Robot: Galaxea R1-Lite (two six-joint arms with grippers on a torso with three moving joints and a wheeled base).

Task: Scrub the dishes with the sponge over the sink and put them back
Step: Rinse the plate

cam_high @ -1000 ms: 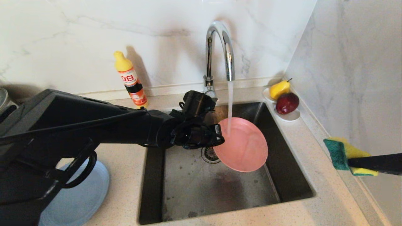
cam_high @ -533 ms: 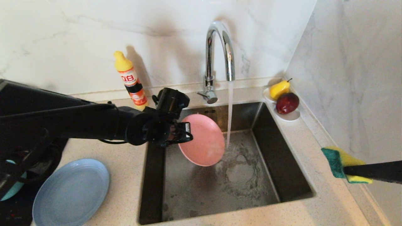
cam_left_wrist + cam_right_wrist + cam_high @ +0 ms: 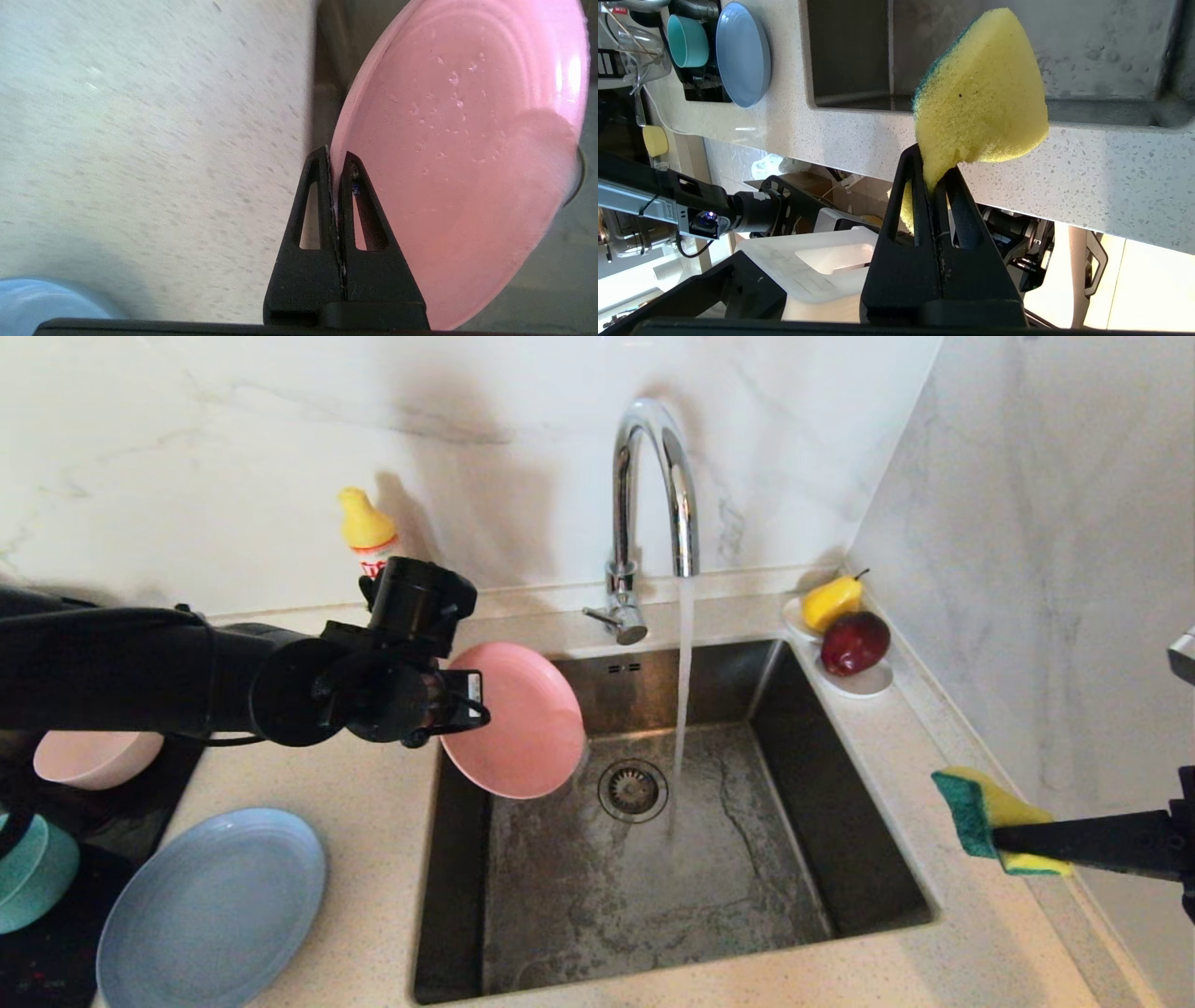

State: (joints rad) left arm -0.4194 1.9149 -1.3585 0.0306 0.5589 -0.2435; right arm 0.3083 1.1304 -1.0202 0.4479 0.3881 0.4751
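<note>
Over the sink's left rim, left gripper holds the salmon-pink plate, jaws clamped narrow on its edge. Plate tilted on edge, face toward the basin, clear of the water stream. Left wrist view: rim pinched between the two black fingers, droplets on the plate's face, speckled surface beside it.

Tap running; stream falls beside the drain strainer, basin floor wet.

Right gripper off past the sink's right rim, above the surface, jaws pinched tight on the sponge, green layer facing the sink. Right wrist view: yellow sponge body sticks out beyond the fingertips.

Left of the sink: light blue plate flat on the surface; teal bowl and pale pink bowl further left, on a dark mat. Detergent bottle against the back wall, partly behind the left wrist. Pear and a red fruit on a white saucer at the back right corner.
</note>
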